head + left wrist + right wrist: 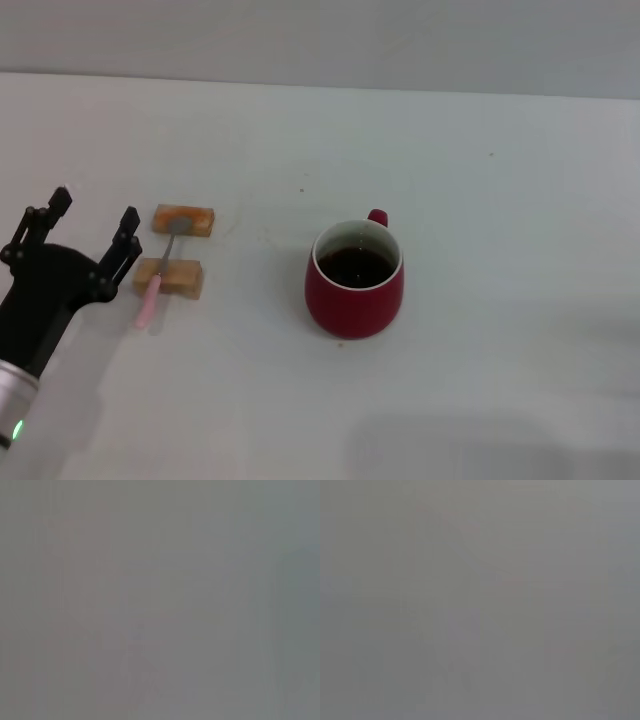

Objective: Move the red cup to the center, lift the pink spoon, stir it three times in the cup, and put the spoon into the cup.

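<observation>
In the head view the red cup [355,279] stands upright near the table's middle, its small handle pointing away from me. The pink spoon [157,273] lies across two small orange-tan blocks, its grey bowl on the far block [183,219] and its pink handle over the near block [168,277]. My left gripper [94,215] is open at the left, just left of the spoon and apart from it. The right gripper is out of view. Both wrist views show only plain grey.
The white table [500,200] stretches to the right and front of the cup. Its far edge meets a grey wall at the top of the head view.
</observation>
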`<state>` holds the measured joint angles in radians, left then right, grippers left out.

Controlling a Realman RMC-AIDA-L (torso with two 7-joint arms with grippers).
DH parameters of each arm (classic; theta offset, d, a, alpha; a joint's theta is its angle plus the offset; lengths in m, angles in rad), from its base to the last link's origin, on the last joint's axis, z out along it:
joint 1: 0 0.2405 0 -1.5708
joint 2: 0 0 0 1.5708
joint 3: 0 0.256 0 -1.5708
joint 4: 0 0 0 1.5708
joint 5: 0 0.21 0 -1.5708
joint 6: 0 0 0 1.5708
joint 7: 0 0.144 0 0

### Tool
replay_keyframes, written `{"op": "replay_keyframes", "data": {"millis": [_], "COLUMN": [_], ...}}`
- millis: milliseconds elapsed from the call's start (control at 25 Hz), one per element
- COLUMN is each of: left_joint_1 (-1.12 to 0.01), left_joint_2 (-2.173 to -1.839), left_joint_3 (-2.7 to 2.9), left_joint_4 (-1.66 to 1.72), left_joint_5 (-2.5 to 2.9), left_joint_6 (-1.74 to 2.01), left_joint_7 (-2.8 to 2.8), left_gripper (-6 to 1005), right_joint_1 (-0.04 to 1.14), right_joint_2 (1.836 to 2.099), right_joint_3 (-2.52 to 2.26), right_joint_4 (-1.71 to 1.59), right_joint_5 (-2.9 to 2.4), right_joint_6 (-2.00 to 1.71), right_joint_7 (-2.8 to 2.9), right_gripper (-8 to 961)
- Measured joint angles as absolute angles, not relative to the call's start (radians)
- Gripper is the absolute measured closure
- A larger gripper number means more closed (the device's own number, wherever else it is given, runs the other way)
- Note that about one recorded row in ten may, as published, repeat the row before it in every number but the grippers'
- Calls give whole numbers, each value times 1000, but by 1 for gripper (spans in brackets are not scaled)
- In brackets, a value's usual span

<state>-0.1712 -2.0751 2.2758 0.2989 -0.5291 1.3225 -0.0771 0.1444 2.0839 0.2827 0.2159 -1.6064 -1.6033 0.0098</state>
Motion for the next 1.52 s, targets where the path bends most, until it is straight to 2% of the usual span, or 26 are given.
{"op": "replay_keyframes", "data": {"millis": [720, 1520], "left_joint_1": [-81, -87], "left_joint_2": [-2077, -2079], "left_joint_3": [2408, 2452], "left_joint_4": [289, 299], "left_joint_5": [-529, -529], "left_joint_6": [1354, 1235], "left_joint_7": [-82, -88], "left_gripper": [224, 224], "right_joint_1": [150, 148], "right_joint_2": [2082, 2082], "right_joint_3": [285, 278], "right_joint_4": [198, 193], "right_joint_5": [-1606, -1610], "right_joint_6": [-1574, -1582], "right_joint_7": [10, 11], "right_gripper": [955, 954]}}
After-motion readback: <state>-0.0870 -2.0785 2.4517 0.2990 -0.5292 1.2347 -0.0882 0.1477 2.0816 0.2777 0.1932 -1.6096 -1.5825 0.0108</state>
